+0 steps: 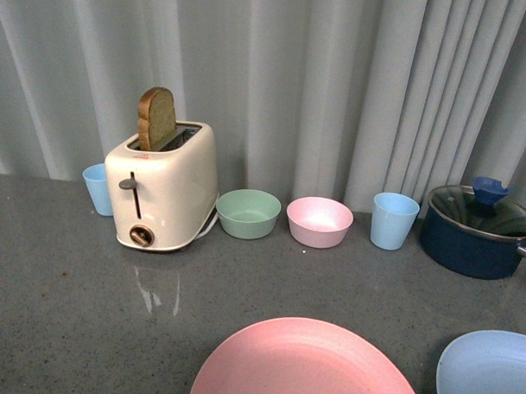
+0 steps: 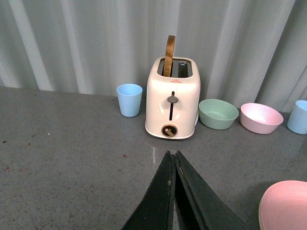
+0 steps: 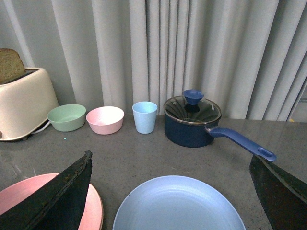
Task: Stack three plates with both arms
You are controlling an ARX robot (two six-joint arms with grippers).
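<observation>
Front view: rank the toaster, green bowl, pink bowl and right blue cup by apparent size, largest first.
1. toaster
2. green bowl and pink bowl: they look about alike, so not ranked
3. right blue cup, smallest

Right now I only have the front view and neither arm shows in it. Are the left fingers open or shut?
Observer: Shut. In the left wrist view the left gripper has its fingers pressed together with nothing between them, pointing toward the cream toaster.
Operator: And the right one?
Observer: Open wide and empty. In the right wrist view the large round light blue plate lies between the spread fingers of the right gripper.
Operator: The saucepan is cut off at my edge. Where's its handle?
Observer: The dark blue saucepan has a long blue handle sticking out on the side away from the light blue plastic cup, not touching the plate.
</observation>
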